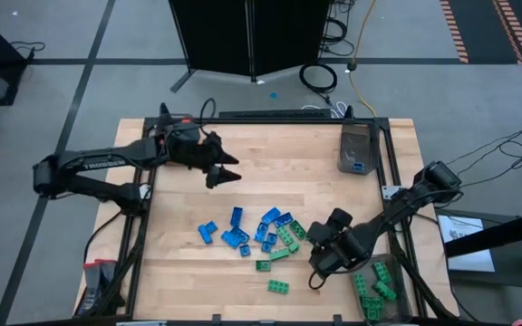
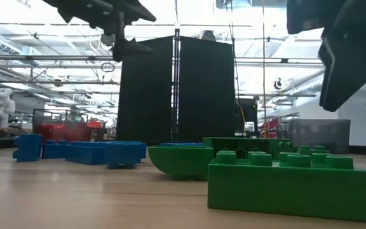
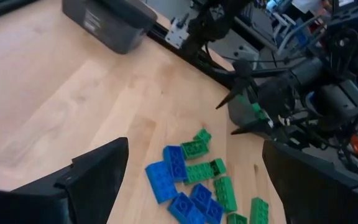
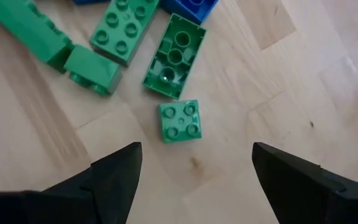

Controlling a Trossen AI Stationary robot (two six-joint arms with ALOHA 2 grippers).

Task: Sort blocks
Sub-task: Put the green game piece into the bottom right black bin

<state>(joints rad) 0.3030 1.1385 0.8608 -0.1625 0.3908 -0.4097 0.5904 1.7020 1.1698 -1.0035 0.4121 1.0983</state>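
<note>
Peering down, only the right wrist view shows a small square green studded plastic brick [image 4: 179, 121] on the table between the right gripper's [image 4: 194, 171] part-open, empty fingers; the left gripper [image 1: 227, 171] hovers open, empty.

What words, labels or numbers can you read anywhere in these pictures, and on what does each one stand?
"TROSSEN": white letters on the left arm, only just legible in the high view.
Label on the grey bin: pale lines, too blurred to read.
Blocks: no print to be seen.
Papers beside the table: too small to read.
</note>
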